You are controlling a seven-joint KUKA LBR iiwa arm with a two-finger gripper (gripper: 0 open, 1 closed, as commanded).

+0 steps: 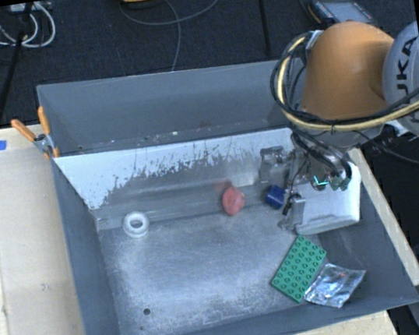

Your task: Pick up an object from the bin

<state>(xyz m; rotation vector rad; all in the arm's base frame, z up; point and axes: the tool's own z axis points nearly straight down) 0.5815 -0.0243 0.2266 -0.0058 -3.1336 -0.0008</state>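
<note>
My gripper (280,189) is low at the right of the bin, near the back wall, and it is open. One grey finger (271,163) stands toward the back wall and the other (289,215) toward the front. A small blue object (274,197) lies on the floor between them, with a gap on both sides. A pink rounded lump (233,199) rests just left of it. A white box (328,205) lies directly right of the gripper, partly under the wrist.
A green studded plate (299,268) and a crumpled silver foil packet (335,285) lie in the front right corner. A small white tape roll (135,224) sits at the left. The arm's orange dome and cables hang over the bin's right rim.
</note>
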